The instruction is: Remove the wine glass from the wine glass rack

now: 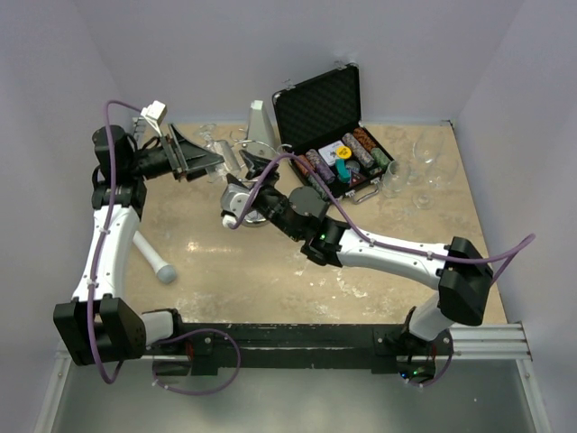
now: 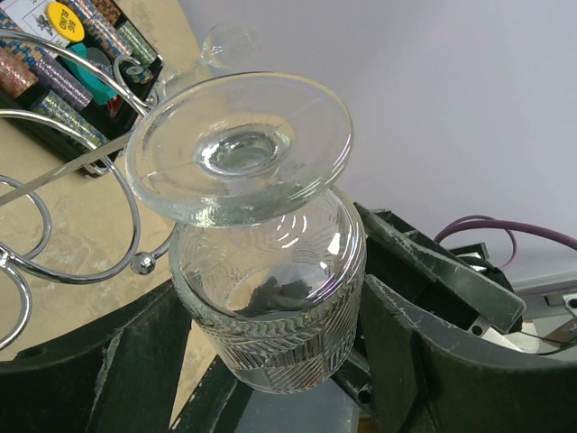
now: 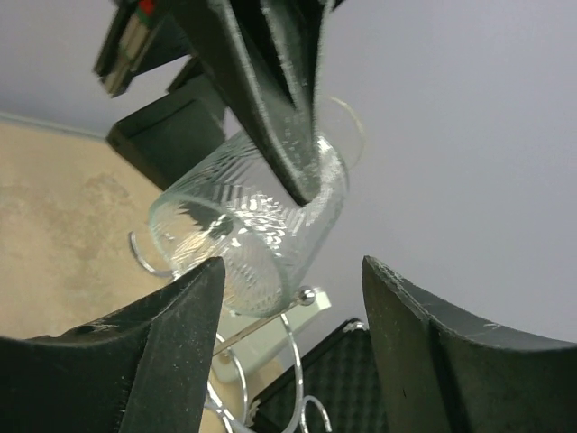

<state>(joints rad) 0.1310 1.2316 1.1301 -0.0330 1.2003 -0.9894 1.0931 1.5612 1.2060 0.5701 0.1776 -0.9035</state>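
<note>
The wine glass [image 2: 270,271], cut with a ribbed pattern, lies tilted with its round foot [image 2: 239,149] towards the left wrist camera. My left gripper [image 2: 270,302] is shut on its bowl, one dark finger on each side. The right wrist view shows the wine glass [image 3: 248,230] pinched by those fingers just above a ball-tipped wire of the wine glass rack [image 3: 297,356]. The chrome loops of the wine glass rack [image 2: 86,189] curve right beside the foot. I cannot tell whether the stem is free of them. My right gripper [image 3: 293,271] is open level with the glass, beside the wine glass rack [image 1: 261,155], and touches nothing.
An open black case [image 1: 338,135] of poker chips stands behind the rack. Several empty glasses [image 1: 424,167] sit at the back right, and more [image 1: 207,135] at the back left. A white tapered block [image 1: 257,117] stands by the wall. A grey-tipped stick [image 1: 153,257] lies near the left arm.
</note>
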